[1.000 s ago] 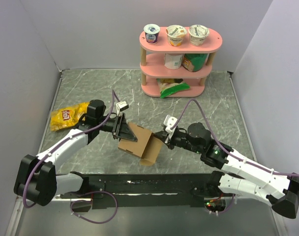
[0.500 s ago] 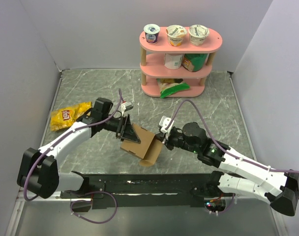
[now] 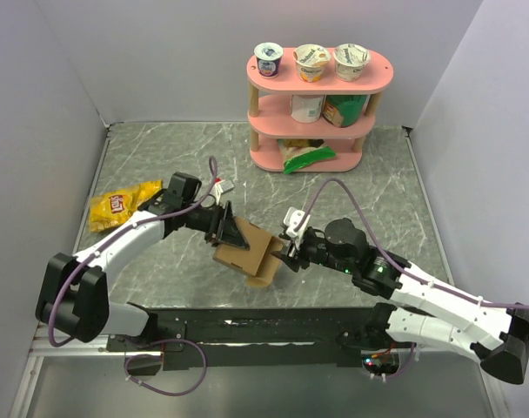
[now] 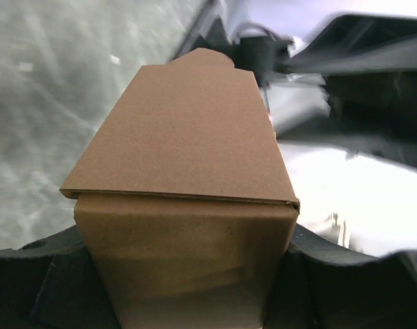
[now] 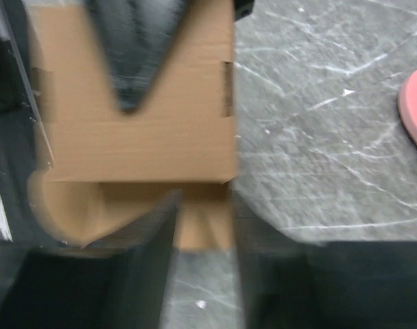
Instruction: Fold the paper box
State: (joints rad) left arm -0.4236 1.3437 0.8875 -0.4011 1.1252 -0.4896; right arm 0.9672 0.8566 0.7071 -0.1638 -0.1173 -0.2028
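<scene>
The paper box is plain brown cardboard, partly folded, held above the table's middle with a flap hanging at its right. My left gripper is shut on its left side. In the left wrist view the paper box fills the space between both black fingers and touches each. My right gripper is at the box's right flap, open. In the blurred right wrist view the right gripper has its jaws apart, with a strip of the paper box showing just beyond the tips.
A pink three-tier shelf stands at the back with yogurt cups on top and packets below; its edge shows in the right wrist view. A yellow snack bag lies at the left. White walls close in both sides.
My right gripper has gone from shut to open and has stayed at the box's flap. The left gripper has lowered the box slightly, still holding it.
</scene>
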